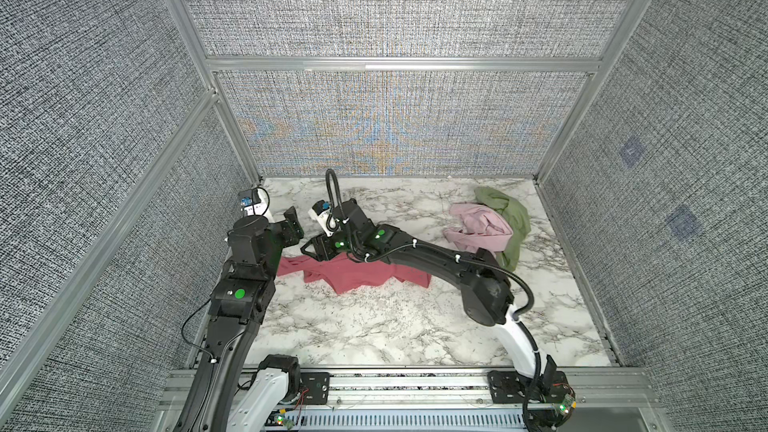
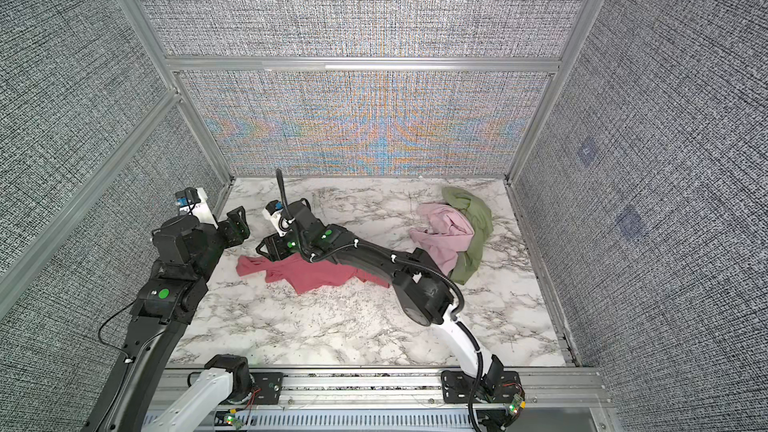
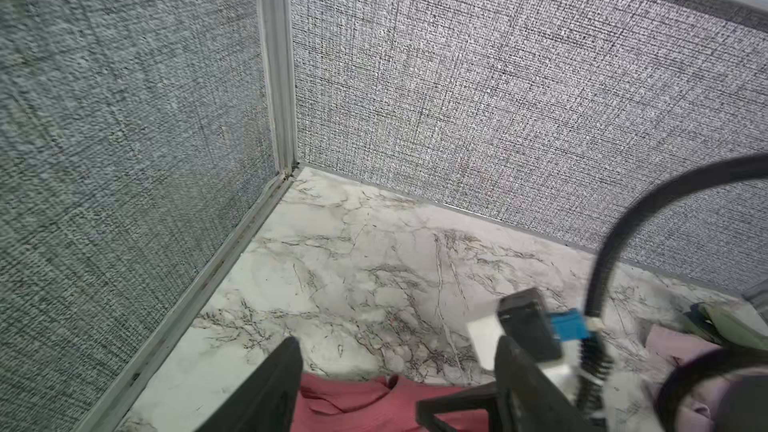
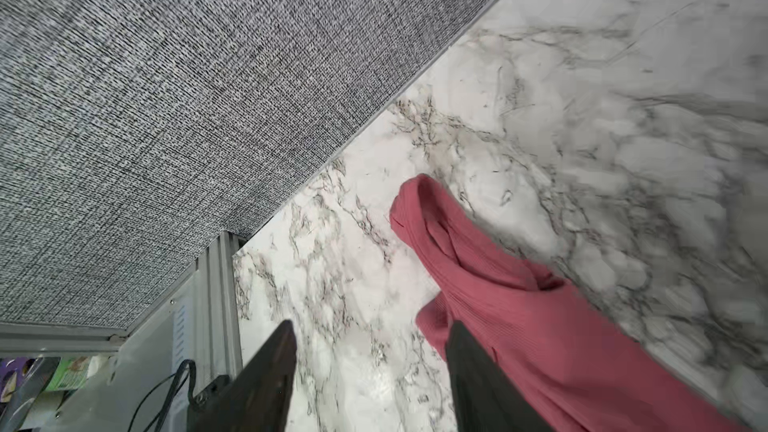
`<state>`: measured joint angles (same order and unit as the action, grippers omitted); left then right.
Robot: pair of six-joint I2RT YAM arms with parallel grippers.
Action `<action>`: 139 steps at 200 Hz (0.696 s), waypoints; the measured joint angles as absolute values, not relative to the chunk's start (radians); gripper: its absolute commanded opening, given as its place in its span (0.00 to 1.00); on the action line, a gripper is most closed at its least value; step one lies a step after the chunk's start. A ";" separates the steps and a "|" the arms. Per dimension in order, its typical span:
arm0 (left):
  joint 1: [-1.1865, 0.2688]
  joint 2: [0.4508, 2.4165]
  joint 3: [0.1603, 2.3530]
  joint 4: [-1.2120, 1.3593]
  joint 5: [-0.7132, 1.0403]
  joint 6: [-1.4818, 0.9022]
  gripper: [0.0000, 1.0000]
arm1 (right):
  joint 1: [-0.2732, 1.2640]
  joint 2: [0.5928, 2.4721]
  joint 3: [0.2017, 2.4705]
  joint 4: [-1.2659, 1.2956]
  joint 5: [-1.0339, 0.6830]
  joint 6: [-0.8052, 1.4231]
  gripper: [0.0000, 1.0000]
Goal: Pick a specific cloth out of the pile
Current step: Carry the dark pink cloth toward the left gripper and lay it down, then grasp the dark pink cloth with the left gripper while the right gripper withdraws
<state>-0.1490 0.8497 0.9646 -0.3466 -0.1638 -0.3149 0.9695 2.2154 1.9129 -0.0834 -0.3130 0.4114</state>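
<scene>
Item: cloth (image 1: pixel 353 278), rose-red, soft; laid crumpled and stretched out on the marble table (image 1: pixel 374 326) at about nine o'clock from its middle in both top views, well apart from the pile (image 1: pixel 490 230) at about two o'clock, so the separation is judged done. Pile: pale pink cloth (image 1: pixel 478 228) bunched against the olive green cloth (image 1: pixel 513 218), touching; both left undisturbed by either arm. Right gripper (image 4: pixel 370 347): reached across to the cloth's nine o'clock end; jaws are seen apart in the right wrist view, bare marble between them, one finger (image 4: pixel 469 367) lying over the fabric; nothing is clamped, which is read as a set-down spot chosen clear of the pile. Left gripper (image 3: pixel 399 351): held at about ten o'clock, above the table; jaws apart and empty, the cloth's edge visible beneath, presumably kept ready and out of the way.
</scene>
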 measured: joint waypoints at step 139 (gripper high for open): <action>-0.803 1.462 0.944 -0.052 -0.099 -0.367 0.65 | 0.665 0.928 0.681 -0.084 0.120 0.421 0.60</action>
